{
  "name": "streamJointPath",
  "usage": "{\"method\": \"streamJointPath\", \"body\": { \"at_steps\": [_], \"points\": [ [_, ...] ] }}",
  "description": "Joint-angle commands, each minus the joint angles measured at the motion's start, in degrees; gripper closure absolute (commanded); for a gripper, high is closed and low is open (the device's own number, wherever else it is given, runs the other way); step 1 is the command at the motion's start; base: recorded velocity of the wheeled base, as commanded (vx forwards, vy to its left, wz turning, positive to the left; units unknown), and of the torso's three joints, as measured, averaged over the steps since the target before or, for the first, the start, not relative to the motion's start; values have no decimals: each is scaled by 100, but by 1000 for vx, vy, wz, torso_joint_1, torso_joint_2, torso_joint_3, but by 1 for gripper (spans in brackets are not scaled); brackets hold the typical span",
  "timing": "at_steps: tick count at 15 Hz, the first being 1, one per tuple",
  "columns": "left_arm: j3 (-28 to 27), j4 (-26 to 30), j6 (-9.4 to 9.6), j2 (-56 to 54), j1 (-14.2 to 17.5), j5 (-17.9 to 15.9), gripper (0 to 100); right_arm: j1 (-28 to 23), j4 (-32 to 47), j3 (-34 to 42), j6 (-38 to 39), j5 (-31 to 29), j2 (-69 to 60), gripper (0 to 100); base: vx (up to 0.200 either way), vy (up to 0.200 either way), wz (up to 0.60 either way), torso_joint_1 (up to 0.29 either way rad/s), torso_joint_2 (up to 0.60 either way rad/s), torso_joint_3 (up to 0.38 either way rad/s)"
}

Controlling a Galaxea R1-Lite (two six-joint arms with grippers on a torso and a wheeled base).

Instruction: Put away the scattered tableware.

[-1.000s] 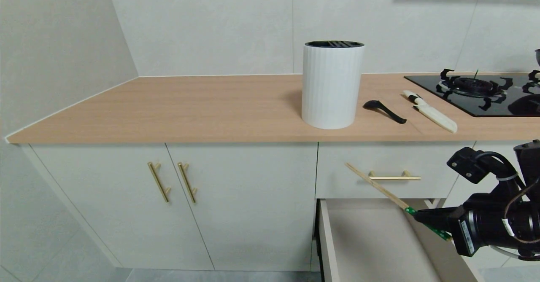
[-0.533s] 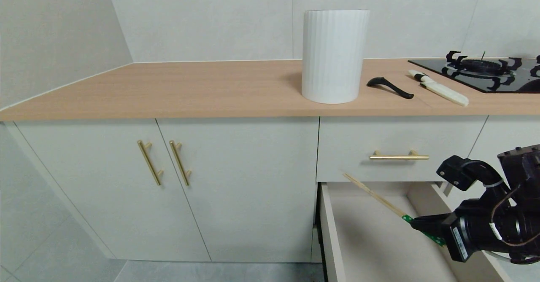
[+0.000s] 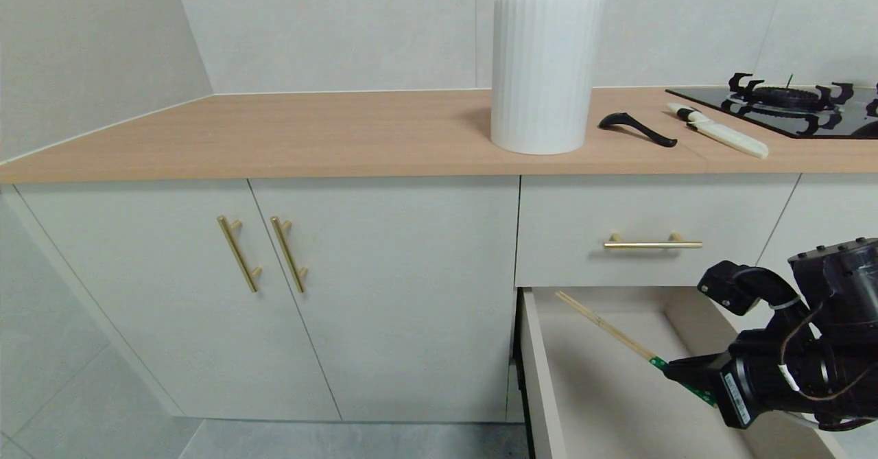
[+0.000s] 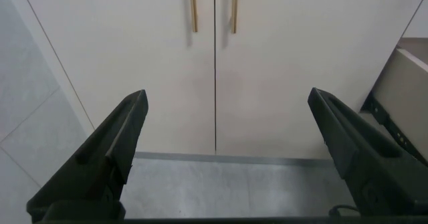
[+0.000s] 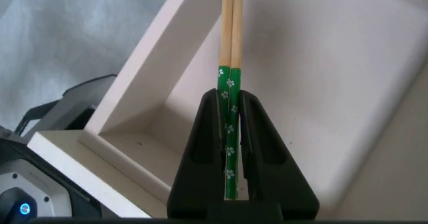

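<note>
Chopsticks [image 3: 608, 327] now hang lower, inside the open drawer [image 3: 537, 377] — right gripper [image 3: 675, 371] clamps them, left gripper [image 4: 226, 95] gapes; lay flat before releasing.

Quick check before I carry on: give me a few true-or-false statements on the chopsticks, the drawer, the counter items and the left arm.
1. The right gripper is shut on the chopsticks. True.
2. The lower drawer is closed. False: it is pulled open, with the chopsticks held over it.
3. The knife and the black utensil lie on the counter beside the white holder. True.
4. The left gripper holds a spoon. False: it is open and empty, facing the cabinet doors.
</note>
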Motion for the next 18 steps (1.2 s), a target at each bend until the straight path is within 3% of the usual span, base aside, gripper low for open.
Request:
{"method": "streamJointPath", "body": {
  "at_steps": [1,6,7,8,11,14,18],
  "points": [
    [2,-2,-2,9,0,2,0,-31,-12,-22,5,-10,398,100,0,0,0,0,0,0],
    [-6,-2,-2,9,0,2,0,-172,-12,-294,66,-124,1602,100,0,0,0,0,0,0],
    [2,-2,-2,9,0,2,0,-172,5,-426,216,-274,1831,100,0,0,0,0,0,0],
    [2,-2,-2,9,0,2,0,-102,-12,-655,866,-538,2261,100,0,0,0,0,0,0],
    [2,-2,7,9,0,2,0,-5,-65,-954,1367,-643,2850,100,0,0,0,0,0,0],
    [2,-2,-2,9,0,2,0,188,-689,-971,1877,-1003,3281,100,0,0,0,0,0,0],
    [2,-2,-2,9,0,2,0,382,-1339,-927,1947,-1337,3896,100,0,0,0,0,0,0]
  ]
}}
